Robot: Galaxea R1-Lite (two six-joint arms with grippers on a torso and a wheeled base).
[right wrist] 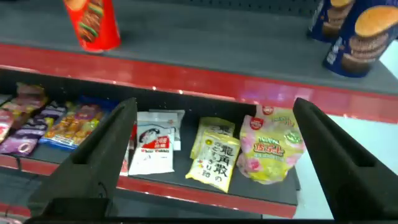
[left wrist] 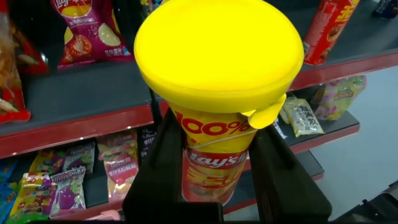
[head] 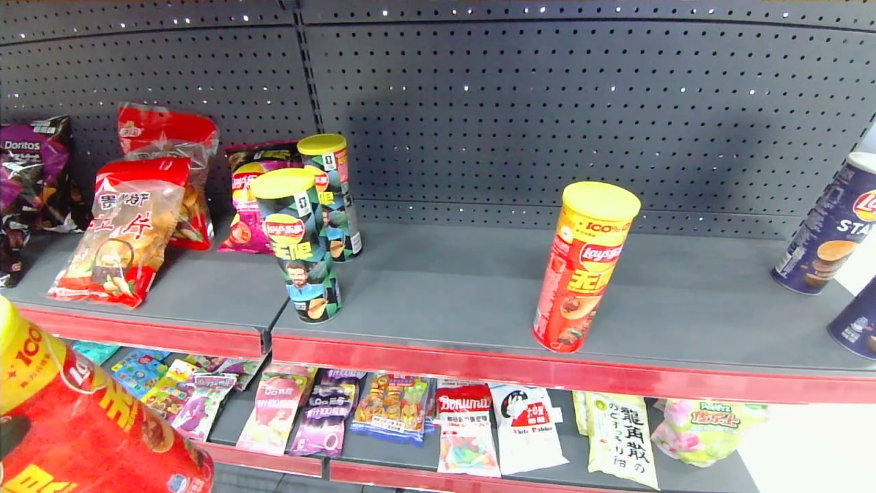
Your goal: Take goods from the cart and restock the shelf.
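My left gripper (left wrist: 217,165) is shut on a red chip can with a yellow lid (left wrist: 217,62), its black fingers (left wrist: 163,158) pressing on both sides of the body. In the head view this held can (head: 75,418) sits at the lower left, below and in front of the top grey shelf (head: 445,287). A matching red can (head: 585,267) stands upright near that shelf's front edge, right of centre. My right gripper (right wrist: 214,112) is open with nothing between its fingers, in front of the lower shelf, below the standing red can (right wrist: 93,22).
Two green-black cans (head: 301,246) stand left of the shelf's centre, with snack bags (head: 123,233) further left. Blue cans (head: 828,226) stand at the far right. Bare shelf lies between the green-black cans and the red can. Several flat snack packets (head: 397,411) fill the lower shelf.
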